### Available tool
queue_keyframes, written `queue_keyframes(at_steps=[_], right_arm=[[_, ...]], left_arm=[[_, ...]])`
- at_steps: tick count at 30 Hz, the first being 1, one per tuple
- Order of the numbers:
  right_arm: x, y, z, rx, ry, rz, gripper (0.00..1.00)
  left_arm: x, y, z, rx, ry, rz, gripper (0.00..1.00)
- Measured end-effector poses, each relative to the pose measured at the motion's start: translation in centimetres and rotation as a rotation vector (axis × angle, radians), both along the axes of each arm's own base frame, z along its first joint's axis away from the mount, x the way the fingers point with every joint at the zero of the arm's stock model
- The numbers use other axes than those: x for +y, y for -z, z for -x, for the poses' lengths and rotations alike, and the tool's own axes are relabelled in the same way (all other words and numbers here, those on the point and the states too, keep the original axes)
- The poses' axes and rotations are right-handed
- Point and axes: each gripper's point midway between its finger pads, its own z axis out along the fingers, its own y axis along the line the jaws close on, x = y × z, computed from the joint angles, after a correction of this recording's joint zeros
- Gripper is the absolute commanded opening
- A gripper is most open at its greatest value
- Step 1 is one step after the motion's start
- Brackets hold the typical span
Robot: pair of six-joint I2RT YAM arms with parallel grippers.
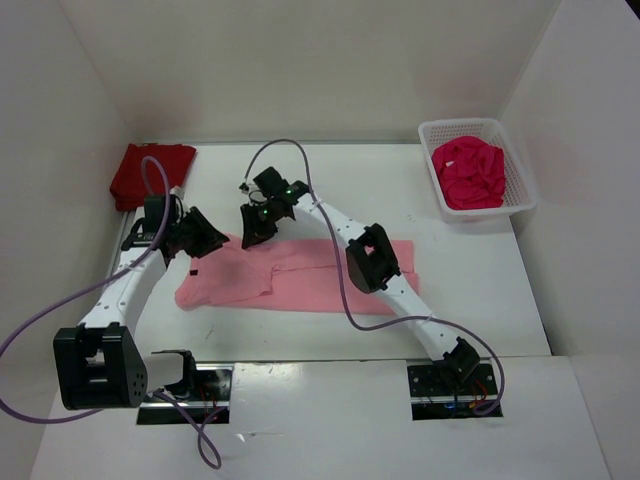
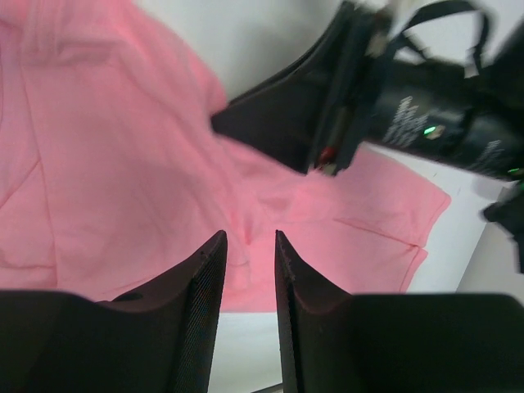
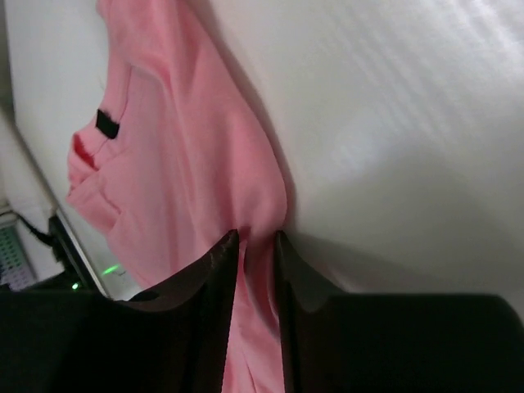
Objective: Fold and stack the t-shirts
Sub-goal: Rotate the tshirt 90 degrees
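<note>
White walls (image 1: 300,60) boxed the table (image 1: 380,180) on the left, back and right. A red shirt (image 1: 150,172) filled the far left corner, a basket (image 1: 490,212) the far right. The left gripper (image 1: 218,243) and right gripper (image 1: 250,238) crowded the pink shirt (image 1: 300,285), a narrow gap between them. Bare table lay open beyond it, to its right and along the near edge.

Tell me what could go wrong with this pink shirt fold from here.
1. The right gripper pinches only a narrow ridge of the light pink shirt; it may slip out when lifted.
2. The left gripper sits very close to it; they could collide.
3. The right arm's cable crosses the shirt and might drag it.
</note>
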Motion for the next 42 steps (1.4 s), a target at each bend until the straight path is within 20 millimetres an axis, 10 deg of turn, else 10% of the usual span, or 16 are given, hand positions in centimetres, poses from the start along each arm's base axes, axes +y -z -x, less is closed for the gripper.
queue_keyframes(at_steps=[7, 12, 16, 20, 25, 32, 35, 36, 37, 42], right_arm=[[1.0, 0.5, 2.1, 0.072, -0.042, -0.026, 0.01], [-1.1, 0.1, -2.3, 0.075, 0.138, 0.000, 0.01], [-7.6, 0.4, -10.0, 0.082, 0.413, 0.041, 0.03], [-17.8, -0.6, -18.0, 0.067, 0.738, 0.077, 0.34], [-26.3, -4.6, -21.8, 0.017, 0.969, 0.093, 0.40], [-26.7, -17.0, -18.6, -0.174, 0.966, 0.008, 0.38], [-28.7, -21.8, -14.3, -0.235, 0.972, -0.038, 0.37], [-29.8, -23.0, -13.3, -0.251, 0.984, -0.057, 0.37], [-31.0, -24.2, -12.2, -0.267, 0.997, -0.074, 0.37], [-36.4, -26.1, -8.4, -0.319, 1.081, -0.109, 0.37]], left_arm=[[-0.4, -3.0, -1.9, -0.077, 0.023, 0.022, 0.37], [-2.1, -2.8, -1.9, -0.070, 0.075, 0.037, 0.37], [-4.2, -2.5, -1.3, -0.063, 0.136, 0.034, 0.37], [-7.0, -1.4, -0.4, -0.038, 0.211, 0.019, 0.37], [-13.3, 3.5, 2.4, 0.107, 0.364, 0.000, 0.31], [-22.9, 8.8, 8.9, 0.264, 0.588, 0.003, 0.38], [-26.5, 9.9, 10.4, 0.289, 0.641, 0.044, 0.53], [-27.1, 10.2, 10.8, 0.297, 0.650, 0.053, 0.83], [-27.9, 10.5, 11.2, 0.310, 0.656, 0.066, 0.88], [-31.9, 9.0, 11.1, 0.279, 0.670, 0.167, 0.71]])
